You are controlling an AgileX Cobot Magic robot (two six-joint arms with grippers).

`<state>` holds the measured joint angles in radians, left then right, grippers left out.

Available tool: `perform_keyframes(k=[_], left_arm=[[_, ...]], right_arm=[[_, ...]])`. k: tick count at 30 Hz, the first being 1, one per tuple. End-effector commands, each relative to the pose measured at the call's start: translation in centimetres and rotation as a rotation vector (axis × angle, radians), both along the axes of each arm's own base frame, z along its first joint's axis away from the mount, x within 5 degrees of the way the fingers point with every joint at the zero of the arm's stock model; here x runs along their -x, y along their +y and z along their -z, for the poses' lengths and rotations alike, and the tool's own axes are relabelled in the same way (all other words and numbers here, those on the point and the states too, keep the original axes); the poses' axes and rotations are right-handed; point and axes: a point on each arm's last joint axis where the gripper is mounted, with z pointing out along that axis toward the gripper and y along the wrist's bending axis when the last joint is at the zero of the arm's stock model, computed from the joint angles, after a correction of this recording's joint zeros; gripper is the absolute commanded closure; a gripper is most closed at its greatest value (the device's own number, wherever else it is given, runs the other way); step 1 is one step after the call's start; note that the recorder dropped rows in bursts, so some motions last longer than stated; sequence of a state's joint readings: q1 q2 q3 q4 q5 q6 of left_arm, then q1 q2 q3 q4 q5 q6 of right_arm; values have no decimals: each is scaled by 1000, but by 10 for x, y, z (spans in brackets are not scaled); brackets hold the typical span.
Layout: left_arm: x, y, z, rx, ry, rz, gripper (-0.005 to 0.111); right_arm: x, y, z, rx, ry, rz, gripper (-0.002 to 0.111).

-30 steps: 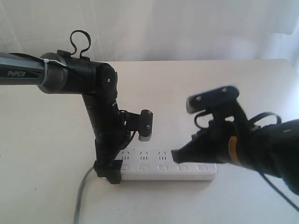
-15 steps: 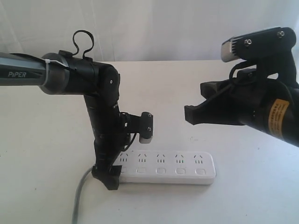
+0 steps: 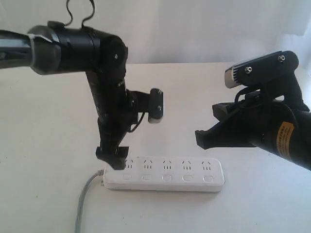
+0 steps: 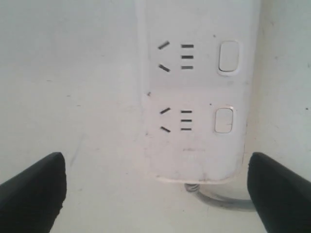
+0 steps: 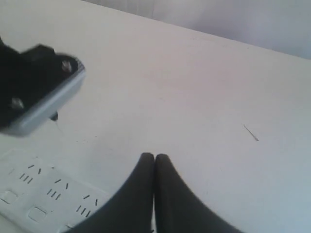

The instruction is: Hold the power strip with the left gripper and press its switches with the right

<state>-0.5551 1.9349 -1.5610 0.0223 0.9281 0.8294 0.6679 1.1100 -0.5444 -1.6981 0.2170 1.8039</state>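
White power strip (image 3: 165, 175) lies released; left pincer (image 3: 113, 158) risen, wide; right pincer (image 3: 199, 138) closed.

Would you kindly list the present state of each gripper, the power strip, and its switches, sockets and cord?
Left gripper: open, fingers raised above the strip's cord end, not gripping it.
Right gripper: shut, empty, above the strip and clear of it.
Power strip: lying flat on the table, not held.
Switches: none being pressed; on or off cannot be told.
Sockets: nothing plugged in.
Cord: attached.
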Motion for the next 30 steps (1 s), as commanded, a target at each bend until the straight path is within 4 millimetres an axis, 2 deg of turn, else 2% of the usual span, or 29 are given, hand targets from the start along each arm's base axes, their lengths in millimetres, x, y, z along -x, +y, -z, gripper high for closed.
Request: perform_keyframes(k=[1, 5, 10, 14, 16, 18, 22, 23, 26, 30], left_arm=[[9, 2, -50, 76, -84, -41, 2], [21, 10, -87, 137, -166, -65, 2], [39, 22, -120, 179, -224, -102, 2], [55, 40, -150, 171, -314, -166, 6], [60, 50, -161, 156, -370, -215, 14], [66, 57, -170, 143, -404, -252, 32], [77, 75, -183, 102, -440, -392, 98], [78, 80, -186, 79, -453, -452, 106], [85, 88, -193, 83, -469, -532, 107], [101, 86, -216, 314, -518, -548, 107]], right_arm=[[-1, -4, 3, 34, -13, 33, 108], [-3, -7, 2, 45, -27, 66, 108], [-3, -9, 2, 51, -35, 84, 108], [-3, -9, 2, 50, -34, 81, 108], [-3, -9, 2, 50, -34, 81, 108], [-3, -9, 2, 50, -34, 81, 108], [-3, -8, 2, 50, -31, 78, 108], [-3, -8, 2, 49, -29, 74, 108], [-2, -10, -1, 36, -37, 74, 108], [2, -28, -18, -22, -92, 118, 108]])
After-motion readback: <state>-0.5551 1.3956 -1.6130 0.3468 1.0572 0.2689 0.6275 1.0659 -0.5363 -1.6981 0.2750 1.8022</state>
